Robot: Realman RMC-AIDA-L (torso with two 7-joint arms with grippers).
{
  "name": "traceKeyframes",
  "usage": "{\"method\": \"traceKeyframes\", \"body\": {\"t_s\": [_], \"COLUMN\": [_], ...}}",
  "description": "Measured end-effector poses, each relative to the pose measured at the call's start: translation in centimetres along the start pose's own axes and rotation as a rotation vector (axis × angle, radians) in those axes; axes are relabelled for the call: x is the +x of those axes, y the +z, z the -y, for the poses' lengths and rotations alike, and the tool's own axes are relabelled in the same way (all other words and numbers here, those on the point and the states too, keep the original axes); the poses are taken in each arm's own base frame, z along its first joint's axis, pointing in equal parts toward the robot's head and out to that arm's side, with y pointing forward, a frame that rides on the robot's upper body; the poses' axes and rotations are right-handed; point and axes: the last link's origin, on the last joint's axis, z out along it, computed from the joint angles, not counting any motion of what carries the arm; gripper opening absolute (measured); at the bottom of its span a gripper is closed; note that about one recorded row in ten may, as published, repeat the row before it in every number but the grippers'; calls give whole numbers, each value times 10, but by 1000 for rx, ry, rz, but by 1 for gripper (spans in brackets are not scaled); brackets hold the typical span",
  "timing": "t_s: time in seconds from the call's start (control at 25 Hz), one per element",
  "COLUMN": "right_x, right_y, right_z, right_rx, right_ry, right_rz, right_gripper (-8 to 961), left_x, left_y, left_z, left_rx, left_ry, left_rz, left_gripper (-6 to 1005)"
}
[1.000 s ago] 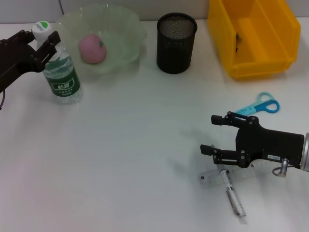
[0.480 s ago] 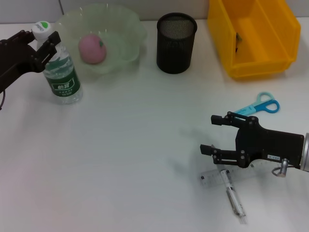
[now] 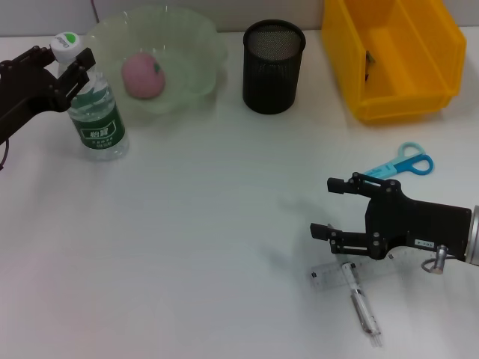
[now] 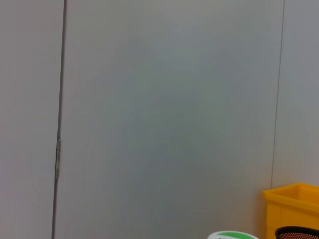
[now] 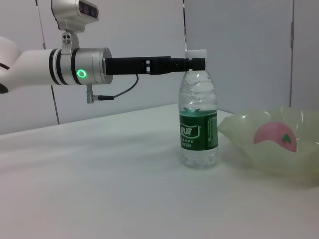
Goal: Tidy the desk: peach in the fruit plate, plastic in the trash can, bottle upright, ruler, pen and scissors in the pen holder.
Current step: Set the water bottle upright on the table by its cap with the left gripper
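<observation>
Head view: the left claw (image 3: pixel 66 63) sits at the neck of the bottle (image 3: pixel 96 108), which stands upright on the white worktop (image 3: pixel 194 224) just beside the fruit plate (image 3: pixel 196 46). Its fingers flank the cap, but whether they press on it cannot be told from here. The peach (image 3: pixel 142 75) lies in the plate, so that part looks done. The right claw (image 3: pixel 338 207) hovers with its fingers spread and nothing between them, just above the ruler (image 3: pixel 323 277) and the pen (image 3: pixel 362 305), which lies across it; this suggests the ruler or pen is the next pick. The scissors (image 3: pixel 404 162) lie near, between that arm and the yellow trash can (image 3: pixel 389 52). The mesh pen holder (image 3: pixel 273 66) appears empty.

Left wrist view: mostly wall, with part of the yellow trash can, the pen holder's rim and the bottle cap (image 4: pixel 233 235) at the edge, the cap, directly under the camera.

Right wrist view: looking across the worktop, the left claw (image 5: pixel 197 63) sits level with the cap atop the upright bottle (image 5: pixel 198 124), likely steadying it. The peach (image 5: pixel 275 135) rests in the plate beside.
</observation>
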Motion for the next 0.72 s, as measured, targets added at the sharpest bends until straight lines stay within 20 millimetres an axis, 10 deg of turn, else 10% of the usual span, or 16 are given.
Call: {"method": "traceKeyframes", "body": {"t_s": [0.72], "right_x": [0], "right_y": [0], "right_z": [0], "right_rx": [0], "right_ry": [-1], "right_rz": [0], "right_gripper": [817], "left_x": [0], "left_y": [0], "left_z": [1], "left_rx": [4], "left_ry": [4], "left_rz": [-2], "left_gripper": [443]}}
